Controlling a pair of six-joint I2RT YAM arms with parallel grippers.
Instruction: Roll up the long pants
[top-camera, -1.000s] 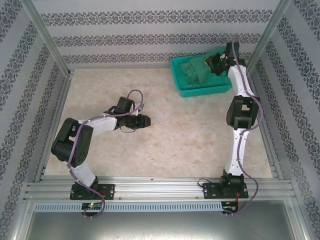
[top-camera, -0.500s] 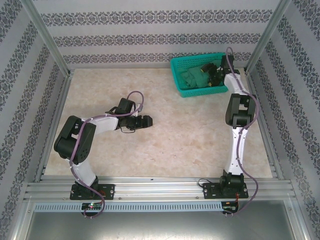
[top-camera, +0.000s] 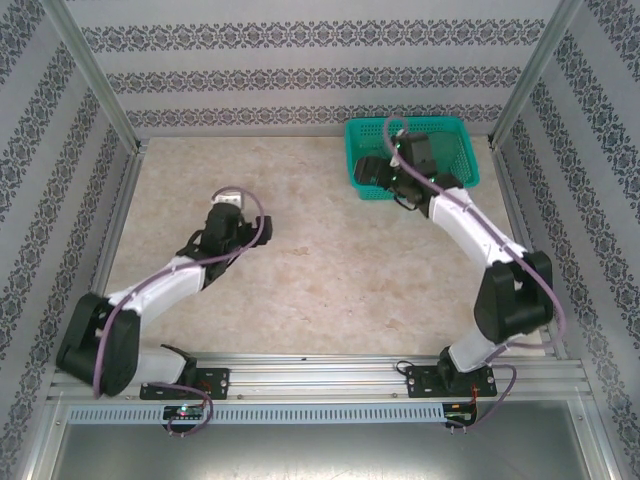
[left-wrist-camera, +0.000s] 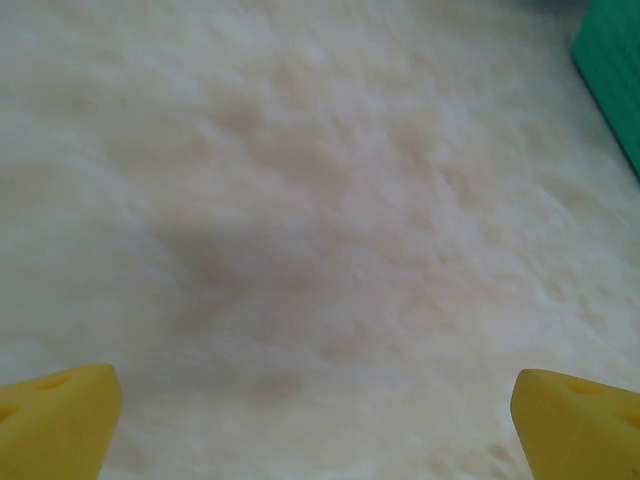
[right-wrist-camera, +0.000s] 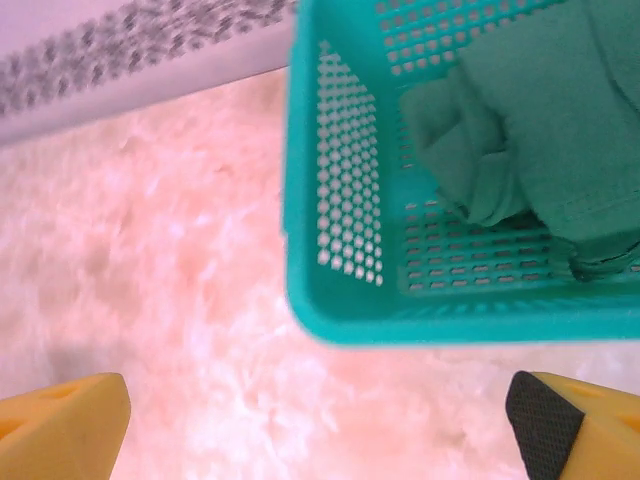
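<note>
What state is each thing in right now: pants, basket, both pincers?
long pants: bunched up inside the basket.
basket: upright on the table, holding the pants.
left pincer: open, empty, over bare table.
right pincer: open, empty, just outside the basket's corner.

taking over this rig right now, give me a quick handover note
Left gripper: jaws open, empty, over the bare table.
Right gripper: jaws open, empty, over the table just outside the teal basket.
Long pants: bundled inside the basket, with neither gripper touching them.
Done: the pants form a compact bundle, but I cannot tell if it is a true roll.
To do: probably check the bundle and re-roll it on the table if it is loose.
</note>
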